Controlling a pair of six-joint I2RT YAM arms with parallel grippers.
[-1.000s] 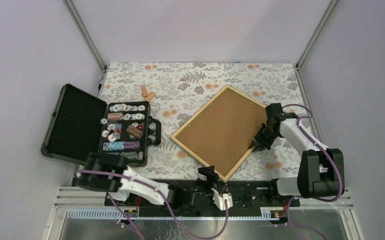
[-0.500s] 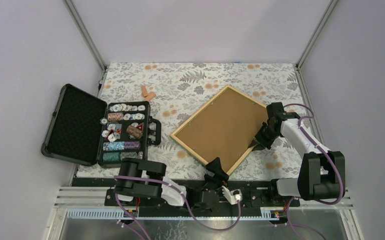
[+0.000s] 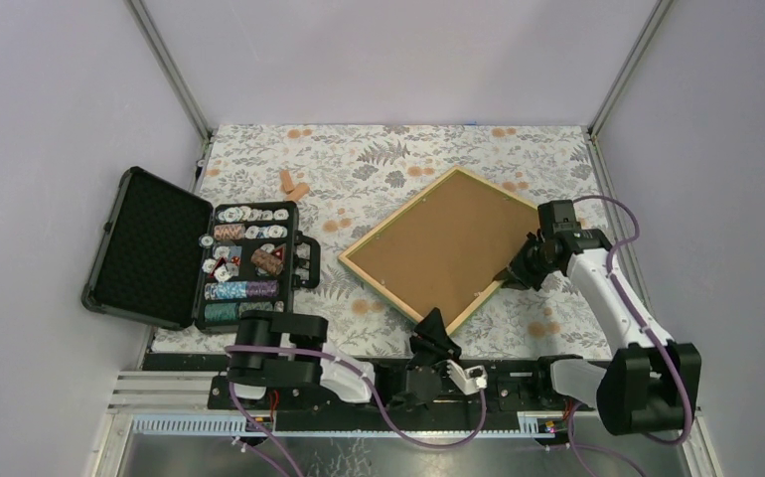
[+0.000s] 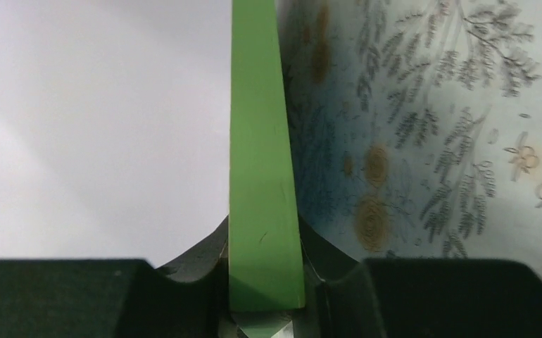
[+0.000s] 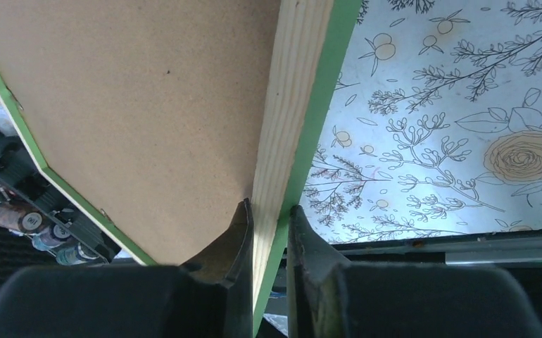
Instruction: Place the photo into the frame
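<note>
The frame (image 3: 398, 215) hangs tilted over the right half of the table, back side up, with a brown backing board (image 3: 443, 246) filling it. My right gripper (image 3: 515, 275) is shut on its right rail; the right wrist view shows the wood-and-green rail (image 5: 293, 105) pinched between both fingers. My left gripper (image 3: 436, 331) holds the near corner. In the left wrist view the green edge (image 4: 261, 176) runs straight up from between the closed jaws. The photo is not visible in any view.
An open black case of poker chips (image 3: 200, 258) lies at the left edge of the floral cloth (image 3: 359, 159). Two small orange pieces (image 3: 293, 184) sit towards the back left. Metal posts and walls enclose the table.
My left arm edged forward to the frame's near corner and its jaws closed there. The frame and my right gripper shifted slightly back.
</note>
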